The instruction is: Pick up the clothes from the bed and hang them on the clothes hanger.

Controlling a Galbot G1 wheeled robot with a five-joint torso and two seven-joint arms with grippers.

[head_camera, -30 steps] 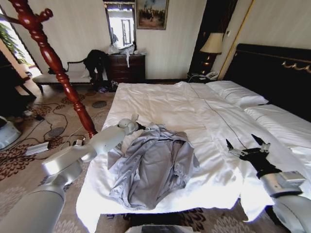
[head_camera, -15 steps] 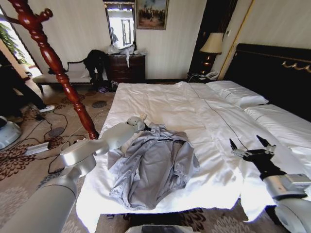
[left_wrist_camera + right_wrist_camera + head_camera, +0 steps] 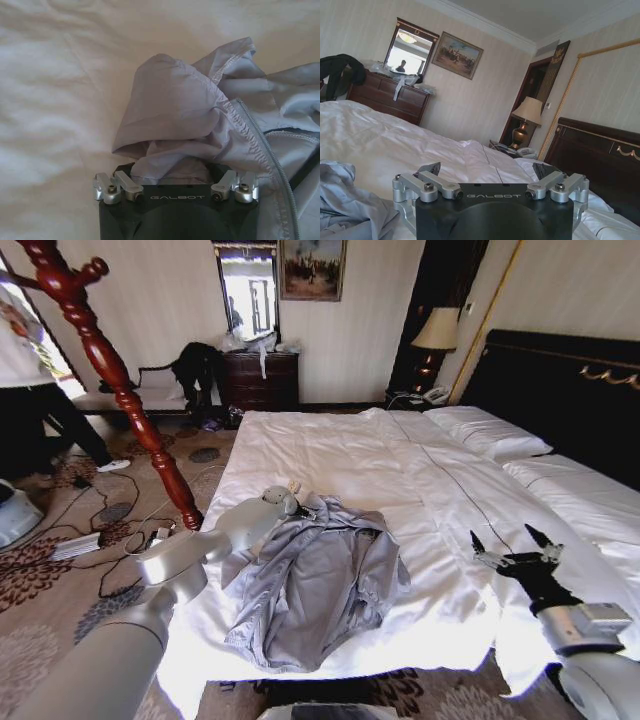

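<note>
The clothes, a silvery-grey jacket [image 3: 315,585], lie crumpled on the near left part of the white bed [image 3: 400,460]. My left gripper [image 3: 290,502] is at the jacket's collar end. In the left wrist view the jacket's fabric [image 3: 175,120] is drawn up in a bunch into my left gripper [image 3: 175,172], which is still wide open and only starting to close. A thin dark strip [image 3: 306,169] shows under the jacket's zip edge; I cannot tell if it is the clothes hanger. My right gripper [image 3: 510,545] hovers open over the bed's near right side, seen too in its wrist view [image 3: 490,172].
A reddish-brown wooden pole stand [image 3: 120,380] rises left of the bed. Cables [image 3: 110,510] lie on the carpet, and a person [image 3: 30,390] stands at the far left. The black headboard [image 3: 560,390], the pillows [image 3: 490,435] and a lamp [image 3: 435,335] are at the right.
My left gripper has moved a little right and down onto the jacket's collar. The right gripper has shifted slightly. The person at the left has stepped further into view.
</note>
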